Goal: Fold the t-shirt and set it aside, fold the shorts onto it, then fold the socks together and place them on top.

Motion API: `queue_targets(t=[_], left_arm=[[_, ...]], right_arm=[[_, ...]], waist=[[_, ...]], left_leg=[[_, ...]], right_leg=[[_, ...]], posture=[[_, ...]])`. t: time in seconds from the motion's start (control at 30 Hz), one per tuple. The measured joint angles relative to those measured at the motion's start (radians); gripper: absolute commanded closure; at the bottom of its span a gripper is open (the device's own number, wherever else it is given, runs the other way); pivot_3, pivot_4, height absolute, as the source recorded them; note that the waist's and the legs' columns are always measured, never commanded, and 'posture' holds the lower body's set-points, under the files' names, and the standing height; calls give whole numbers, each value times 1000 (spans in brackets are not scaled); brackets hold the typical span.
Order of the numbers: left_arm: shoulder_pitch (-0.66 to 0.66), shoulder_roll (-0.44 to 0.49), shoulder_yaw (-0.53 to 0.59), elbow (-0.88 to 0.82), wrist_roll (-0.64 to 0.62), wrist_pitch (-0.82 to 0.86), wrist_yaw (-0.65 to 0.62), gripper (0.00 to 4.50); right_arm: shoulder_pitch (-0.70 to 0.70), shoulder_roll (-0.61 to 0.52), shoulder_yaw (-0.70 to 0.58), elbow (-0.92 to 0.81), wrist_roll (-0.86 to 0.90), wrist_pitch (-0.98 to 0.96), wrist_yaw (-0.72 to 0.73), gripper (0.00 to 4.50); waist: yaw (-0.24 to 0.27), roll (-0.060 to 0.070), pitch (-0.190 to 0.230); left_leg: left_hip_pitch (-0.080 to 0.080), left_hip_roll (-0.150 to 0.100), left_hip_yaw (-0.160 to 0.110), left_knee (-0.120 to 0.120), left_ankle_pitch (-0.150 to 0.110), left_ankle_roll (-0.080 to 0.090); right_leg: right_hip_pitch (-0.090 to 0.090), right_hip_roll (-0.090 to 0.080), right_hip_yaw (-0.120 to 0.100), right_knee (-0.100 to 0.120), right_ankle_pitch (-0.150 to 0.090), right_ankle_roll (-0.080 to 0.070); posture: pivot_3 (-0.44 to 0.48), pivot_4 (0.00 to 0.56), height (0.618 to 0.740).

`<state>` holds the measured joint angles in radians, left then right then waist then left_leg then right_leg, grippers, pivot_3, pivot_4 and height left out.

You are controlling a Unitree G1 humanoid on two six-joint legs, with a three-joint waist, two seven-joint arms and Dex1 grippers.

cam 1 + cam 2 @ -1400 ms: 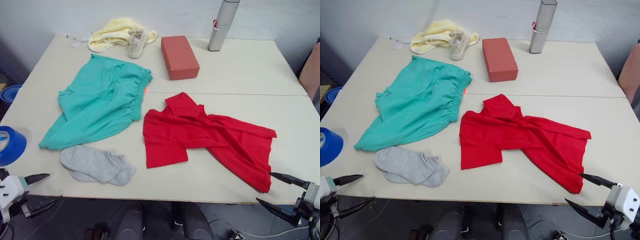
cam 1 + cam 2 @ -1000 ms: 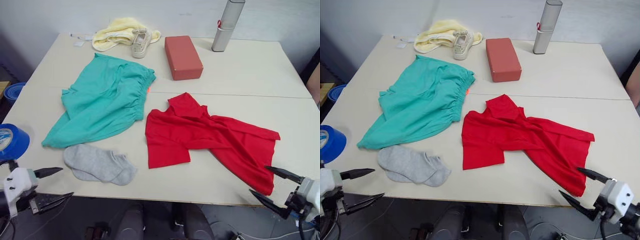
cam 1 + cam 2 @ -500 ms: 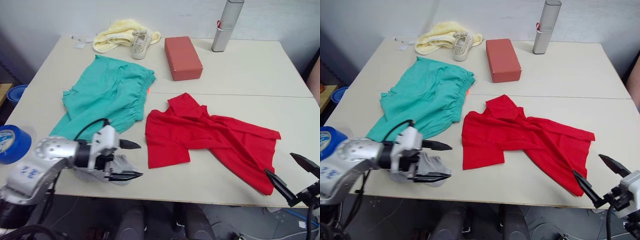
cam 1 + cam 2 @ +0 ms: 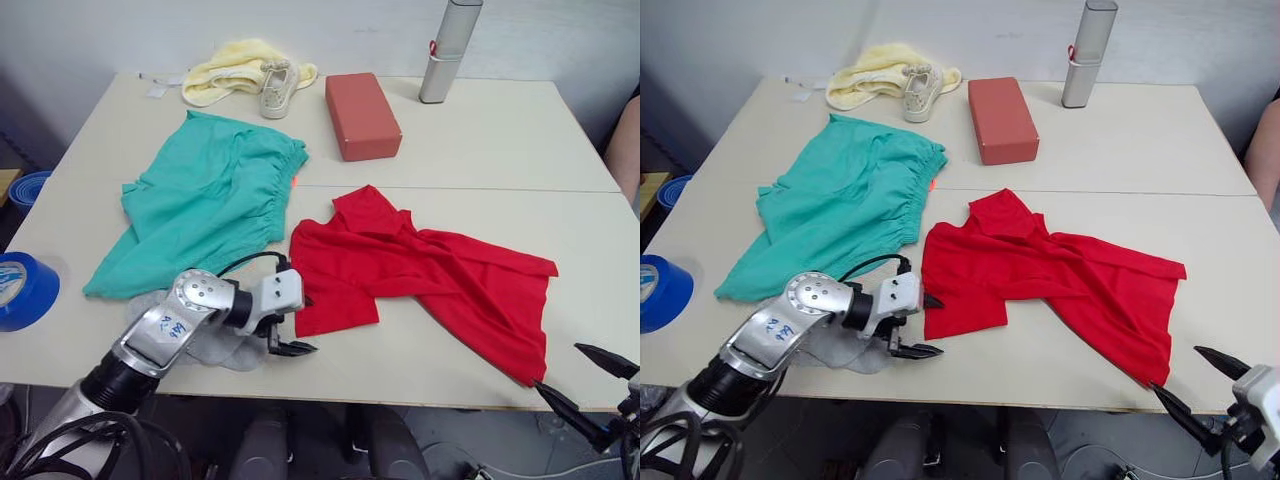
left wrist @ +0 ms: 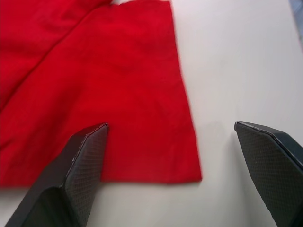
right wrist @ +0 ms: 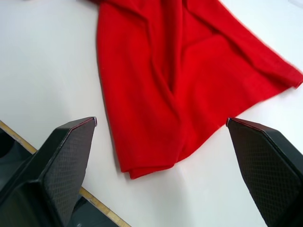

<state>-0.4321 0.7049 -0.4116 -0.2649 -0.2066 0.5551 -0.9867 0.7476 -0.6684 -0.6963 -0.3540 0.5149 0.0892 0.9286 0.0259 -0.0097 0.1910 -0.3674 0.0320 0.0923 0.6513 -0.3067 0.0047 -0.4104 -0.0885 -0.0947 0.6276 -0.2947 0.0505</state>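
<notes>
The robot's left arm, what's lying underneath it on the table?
The grey socks lie under the left arm, mostly covered; only their edges peek out. Its open left claw reaches the t-shirt's near corner.

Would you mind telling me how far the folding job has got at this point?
Nothing looks done: the t-shirt lies crumpled and unfolded, the shorts are spread out, and the socks lie loose. In hand: the left gripper, open, sits at the t-shirt's near corner, and the right gripper hangs open over the table. All folding and stacking remains.
</notes>
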Motion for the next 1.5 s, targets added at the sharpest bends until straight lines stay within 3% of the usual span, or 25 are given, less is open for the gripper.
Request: queue_targets(t=[0.47, 0.7, 0.8, 1.17, 1.33, 1.5], left_arm=[[-5, -22, 1, 16, 106, -43, 4, 4486], [-3, -30, 4, 16, 105, -38, 1, 4486], [0, -30, 9, 17, 105, -33, 0, 4500], [13, -31, 21, 15, 96, -31, -11, 4500], [20, -18, 33, 23, 91, -55, -29, 4500], [90, 39, 102, 6, 4, -75, -123, 4500]], right_arm=[[-188, -102, 102, 68, 11, 274, 1, 0], [-223, -143, 117, 89, 3, 338, 32, 0], [-231, -144, 133, 89, 5, 354, 48, 531], [-236, -143, 125, 87, 3, 340, 74, 4335], [-251, -126, 58, 89, 8, 243, 117, 4455], [-225, -102, 13, 87, 19, 82, 221, 4455]], waist=[[-1, -1, -3], [0, -1, -4], [0, -1, -4], [-1, -1, -5], [-2, -1, -5], [-4, -1, -5]], left_leg=[[0, 0, 0, 1, 0, 1], [0, 0, 0, 1, 0, 1], [0, 0, 0, 2, 0, 1], [0, 0, 0, 2, 0, 1], [0, 1, 0, 1, 0, 1], [0, 3, 1, 2, 0, 0]], right_leg=[[1, 0, 0, 0, 0, 1], [1, 1, 0, 0, 0, 1], [1, 1, 0, 0, 1, 1], [1, 1, 0, 1, 1, 1], [1, 2, 0, 0, 1, 1], [0, 5, 3, 0, 1, 1]], posture=[[0, 150, 740], [0, 150, 740], [0, 150, 740], [0, 150, 740], [0, 150, 740], [0, 150, 740]])
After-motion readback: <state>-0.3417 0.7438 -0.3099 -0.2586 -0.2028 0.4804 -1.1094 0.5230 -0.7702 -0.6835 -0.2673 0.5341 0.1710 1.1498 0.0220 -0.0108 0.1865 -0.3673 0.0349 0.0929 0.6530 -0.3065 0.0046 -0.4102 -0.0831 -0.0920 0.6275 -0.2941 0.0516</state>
